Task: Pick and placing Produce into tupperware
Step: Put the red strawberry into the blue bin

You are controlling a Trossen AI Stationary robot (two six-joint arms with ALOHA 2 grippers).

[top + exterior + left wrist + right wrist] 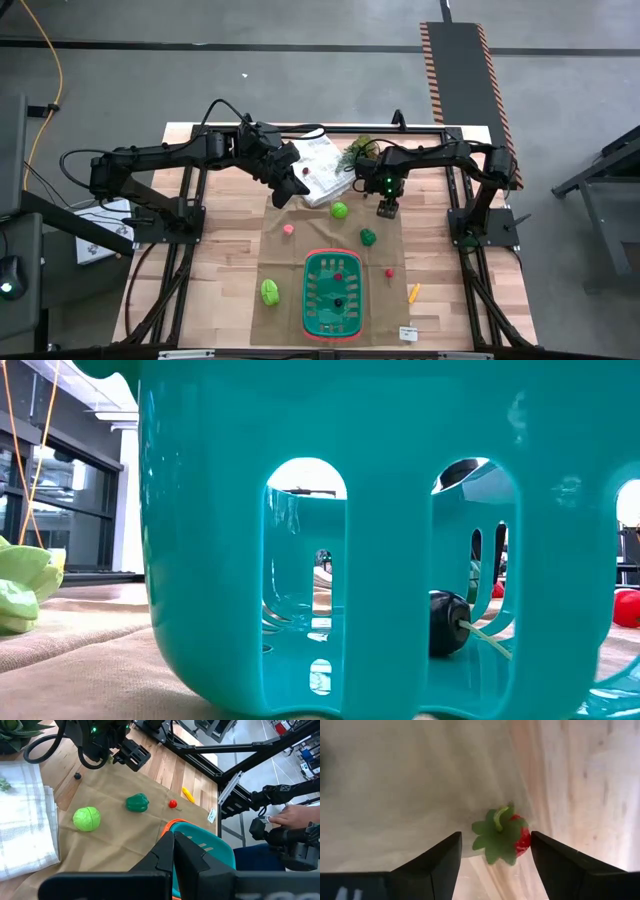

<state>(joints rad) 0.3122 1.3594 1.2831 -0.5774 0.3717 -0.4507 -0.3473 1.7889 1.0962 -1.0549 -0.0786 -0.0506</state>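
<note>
The green basket (333,295) with its red-orange rim stands on the tan cloth near the table's near edge and fills the low view (380,490). A small red piece and a dark piece (448,622) lie in it. My right gripper (495,845) is open, pointing down over a strawberry (502,836) that lies on the cloth between its fingers; I see no touch. My left gripper (173,840) is shut and hovers near the white cloth (320,165). A green ball (339,210), green pepper (368,236), pink piece (288,229), red piece (389,272), lime lettuce (270,291) and orange carrot (413,292) lie loose.
A leafy plant (358,150) stands at the table's far edge beside the folded white cloth. A small white tag (407,333) lies near the near edge. A person's hand (295,815) shows beyond the table. Black frame rails run along both sides.
</note>
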